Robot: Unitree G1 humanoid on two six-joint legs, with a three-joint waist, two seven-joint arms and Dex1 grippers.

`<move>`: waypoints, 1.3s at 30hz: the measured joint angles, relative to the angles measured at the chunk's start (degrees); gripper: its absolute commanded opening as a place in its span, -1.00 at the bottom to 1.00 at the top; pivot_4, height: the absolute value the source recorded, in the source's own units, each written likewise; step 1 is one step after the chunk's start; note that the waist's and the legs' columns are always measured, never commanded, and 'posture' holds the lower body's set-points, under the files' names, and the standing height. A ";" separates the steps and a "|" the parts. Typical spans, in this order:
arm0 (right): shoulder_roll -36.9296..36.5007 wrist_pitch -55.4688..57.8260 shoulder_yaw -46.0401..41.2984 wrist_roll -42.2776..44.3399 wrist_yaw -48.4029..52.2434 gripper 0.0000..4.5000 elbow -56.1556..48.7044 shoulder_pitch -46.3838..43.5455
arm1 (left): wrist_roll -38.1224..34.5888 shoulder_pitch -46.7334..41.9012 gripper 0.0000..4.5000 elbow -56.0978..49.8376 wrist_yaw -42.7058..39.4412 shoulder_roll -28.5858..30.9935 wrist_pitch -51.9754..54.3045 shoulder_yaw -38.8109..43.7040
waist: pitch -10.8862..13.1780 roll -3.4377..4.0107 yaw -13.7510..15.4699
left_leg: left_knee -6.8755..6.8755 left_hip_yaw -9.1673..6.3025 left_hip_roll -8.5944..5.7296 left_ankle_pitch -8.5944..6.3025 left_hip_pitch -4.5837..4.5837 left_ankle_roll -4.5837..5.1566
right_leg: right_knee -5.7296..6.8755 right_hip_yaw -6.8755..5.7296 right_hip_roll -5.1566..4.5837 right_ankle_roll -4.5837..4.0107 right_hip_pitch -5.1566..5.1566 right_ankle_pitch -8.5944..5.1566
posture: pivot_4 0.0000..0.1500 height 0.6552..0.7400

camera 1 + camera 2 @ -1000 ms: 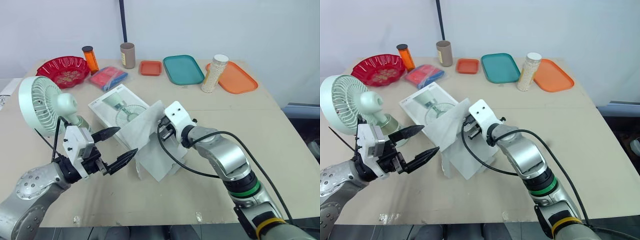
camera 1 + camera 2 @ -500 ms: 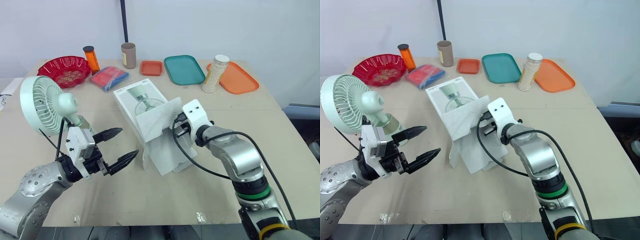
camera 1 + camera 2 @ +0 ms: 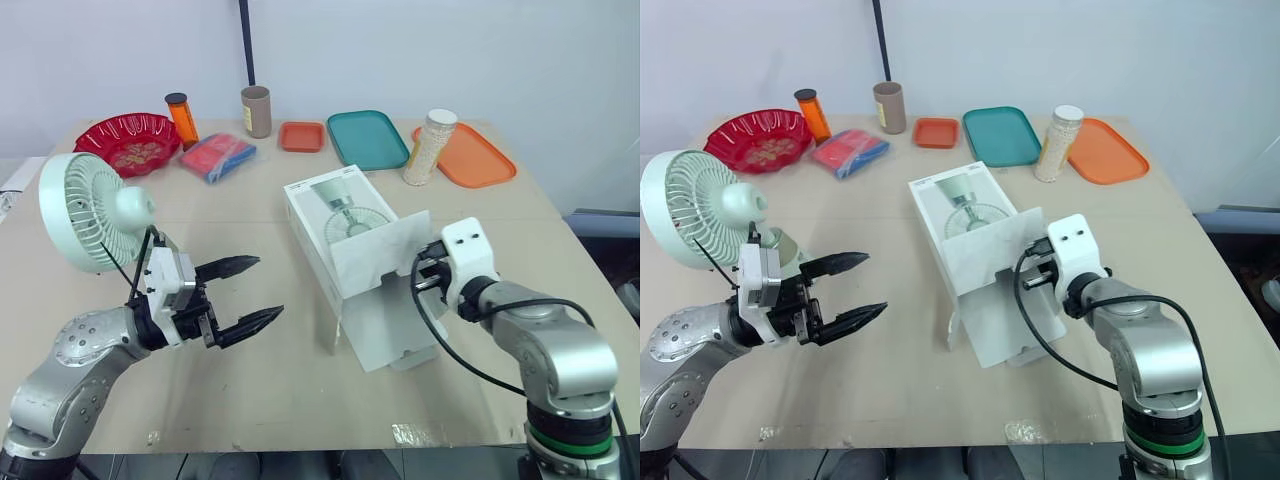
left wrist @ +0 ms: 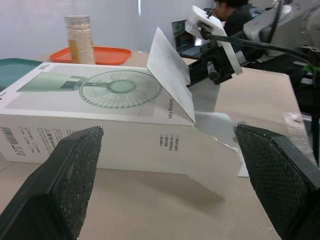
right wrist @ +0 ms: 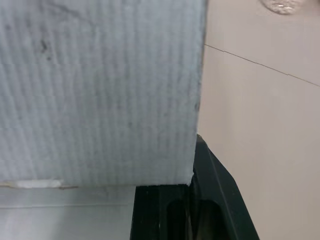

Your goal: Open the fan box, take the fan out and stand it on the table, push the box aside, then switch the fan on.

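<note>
Left arm reaches forward low over the table, forearm bent in from the left edge. Left gripper [image 3: 262, 290] is level, its fingers [image 4: 75, 180] spread wide, nothing between them. Fan [image 3: 90, 210] stands upright just behind and outboard of this wrist, grille facing the table's left side.

Fan box [image 3: 335, 205] lies on its side ahead of the left fingertips, apart from them, between the two grippers. Its flap [image 3: 385, 250] is raised at the end nearest the right gripper [image 3: 428, 275].

Right arm has its elbow bent and the wrist turned inward to the flap's edge. From the head the flap hides the grip. The right wrist view shows corrugated card lying against one black finger [image 5: 210, 190]; I read this as a pinch on the flap.

The left wrist view adds the box's long side and, beyond the right arm, a person [image 4: 232, 7].
</note>
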 measured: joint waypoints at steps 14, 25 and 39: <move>-4.91 1.70 -20.31 4.44 5.72 -0.97 0.25 9.27 | 1.21 -3.34 1.00 2.28 -4.59 -0.20 -0.42 -3.91 | -0.04 0.07 0.10 | 0.04 0.00 -0.03 0.00 0.07 0.02 | -0.01 0.00 -0.01 0.03 0.14 -0.02 | 1.00 1.00; -8.34 0.99 -29.28 6.70 8.43 -0.97 6.75 13.93 | 3.91 -7.03 1.00 5.49 -7.21 -1.63 -1.41 -7.55 | -0.10 0.17 0.16 | 0.06 0.01 -0.06 -0.01 0.09 0.04 | -0.02 0.02 -0.02 0.05 0.19 -0.03 | 1.00 1.00; -12.57 -5.04 -35.04 7.28 10.75 -0.97 20.73 16.92 | 4.83 -7.42 1.00 6.01 -7.31 -1.70 -1.40 -8.03 | -0.22 0.38 0.10 | 0.10 0.06 -0.06 -0.02 0.19 0.07 | 0.02 0.10 -0.01 0.08 0.26 -0.04 | 1.00 1.00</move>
